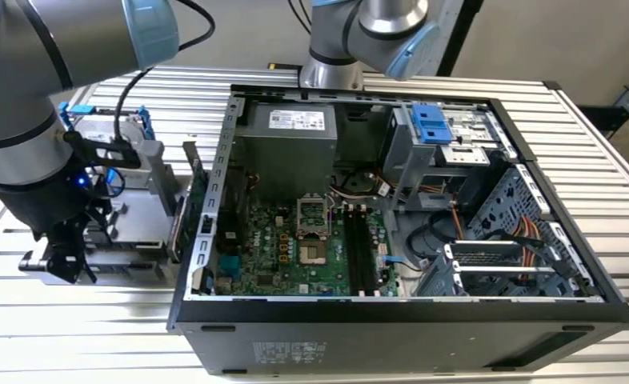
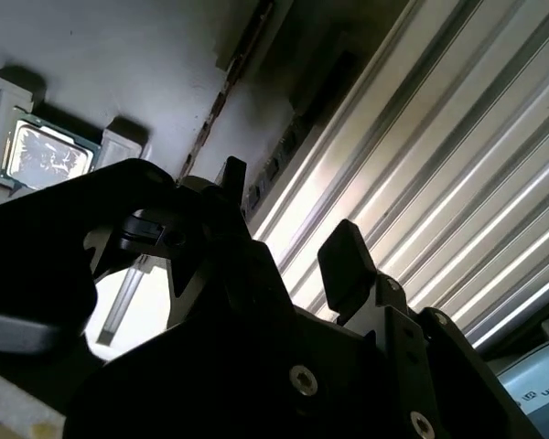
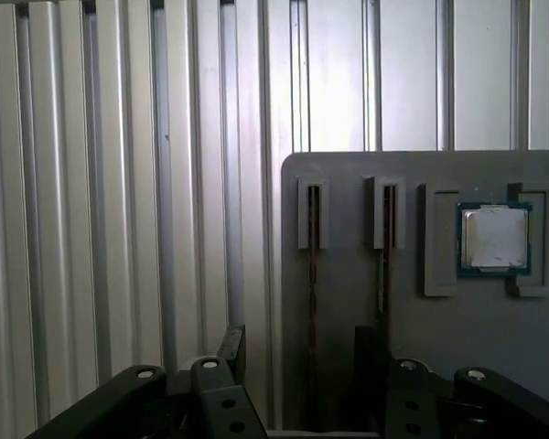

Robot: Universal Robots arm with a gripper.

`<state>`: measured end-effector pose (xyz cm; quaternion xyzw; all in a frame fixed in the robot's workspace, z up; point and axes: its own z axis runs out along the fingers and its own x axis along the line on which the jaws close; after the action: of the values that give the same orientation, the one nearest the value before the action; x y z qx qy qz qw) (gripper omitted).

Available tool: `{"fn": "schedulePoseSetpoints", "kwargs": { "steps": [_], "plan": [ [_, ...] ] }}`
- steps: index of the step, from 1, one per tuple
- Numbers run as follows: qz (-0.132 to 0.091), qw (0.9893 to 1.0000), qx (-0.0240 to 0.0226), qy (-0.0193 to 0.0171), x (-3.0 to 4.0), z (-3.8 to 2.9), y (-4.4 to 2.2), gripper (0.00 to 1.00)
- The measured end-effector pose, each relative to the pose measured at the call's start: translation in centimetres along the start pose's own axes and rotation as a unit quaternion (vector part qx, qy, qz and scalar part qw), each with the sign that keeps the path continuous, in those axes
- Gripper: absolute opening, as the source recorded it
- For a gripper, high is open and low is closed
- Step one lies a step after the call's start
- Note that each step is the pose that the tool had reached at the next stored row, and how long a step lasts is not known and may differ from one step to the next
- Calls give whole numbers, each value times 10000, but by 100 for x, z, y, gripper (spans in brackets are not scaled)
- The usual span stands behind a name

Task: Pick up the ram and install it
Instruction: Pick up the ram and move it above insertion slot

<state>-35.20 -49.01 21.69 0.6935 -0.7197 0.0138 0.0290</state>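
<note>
Tool (image 3: 302,343) spread apart over a gray tray (image 3: 348,183), ram (image 3: 313,274) edge-up in its slot, chip (image 3: 494,238) beside, ribbed counter (image 3: 119,183)

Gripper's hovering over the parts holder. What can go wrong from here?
1. The open gripper lines up on the ram, but one finger sits over the neighbouring stick; descending may hit it.
2. The ram stands edge-on in a narrow slot; an off-centre grip might tilt or jam it.
</note>
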Motion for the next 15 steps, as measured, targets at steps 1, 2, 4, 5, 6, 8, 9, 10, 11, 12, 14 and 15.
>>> {"fn": "schedulePoseSetpoints", "kwargs": {
  "steps": [1, 2, 4, 5, 6, 8, 9, 10, 11, 12, 14, 15],
  "plan": [
    [0, 10000, 0, 0, -1, 9, 0, 100],
    [0, 10000, 0, 0, -1, 22, -1, 100],
    [0, 10000, 0, 0, -2, 42, -1, 100],
    [0, 10000, 0, 0, -3, 51, -1, 100],
    [0, 10000, 0, 0, -4, 61, -2, 100],
    [0, 10000, 0, 0, -5, 80, -2, 100],
    [0, 10000, 0, 0, -5, 88, -2, 100],
    [0, 10000, 0, 0, -6, 96, -2, 100],
    [0, 10000, 0, 0, -6, 102, -2, 100],
    [0, 10000, 1, -1, -7, 110, -3, 100],
    [0, 10000, 2, -1, -9, 125, -3, 100],
    [0, 10000, 3, -1, -10, 132, -3, 100]
  ]
}}
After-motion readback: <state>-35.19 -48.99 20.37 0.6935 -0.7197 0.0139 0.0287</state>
